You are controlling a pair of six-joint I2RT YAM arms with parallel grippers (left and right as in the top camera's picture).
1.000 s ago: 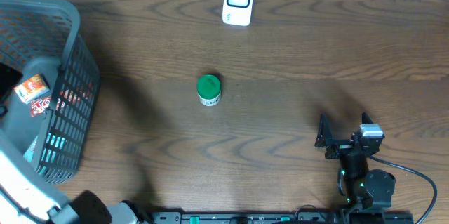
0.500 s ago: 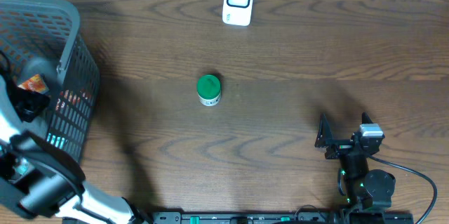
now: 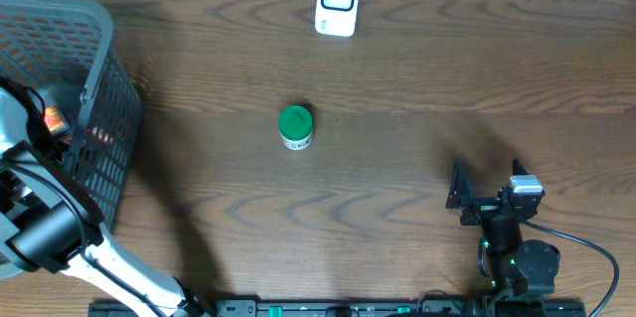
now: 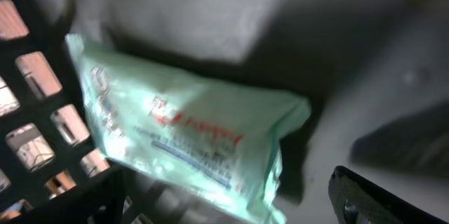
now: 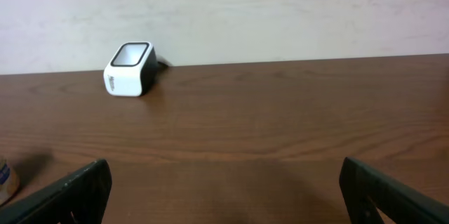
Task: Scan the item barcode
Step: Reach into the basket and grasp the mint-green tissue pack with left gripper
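Note:
A pale green packet (image 4: 189, 136) with red and blue print lies inside the grey basket (image 3: 104, 69). My left gripper (image 4: 231, 206) is down in the basket, open, its lower end between the wide jaws; the right finger (image 4: 379, 196) stands clear of it. From overhead the left gripper (image 3: 40, 128) sits beside an orange packet (image 3: 55, 118). The white barcode scanner (image 3: 337, 2) stands at the table's far edge, also visible as the scanner (image 5: 130, 68) in the right wrist view. My right gripper (image 3: 487, 188) rests open and empty at the near right.
A green-lidded jar (image 3: 296, 126) stands mid-table; a sliver of the jar (image 5: 5, 178) shows at the right wrist view's left edge. The basket lattice (image 4: 35, 133) walls in the left gripper. Bare wood lies ahead of the right gripper (image 5: 228, 196).
The left arm has swung over and down into the basket, now partly covering the orange packet. The right arm, jar and scanner have not moved.

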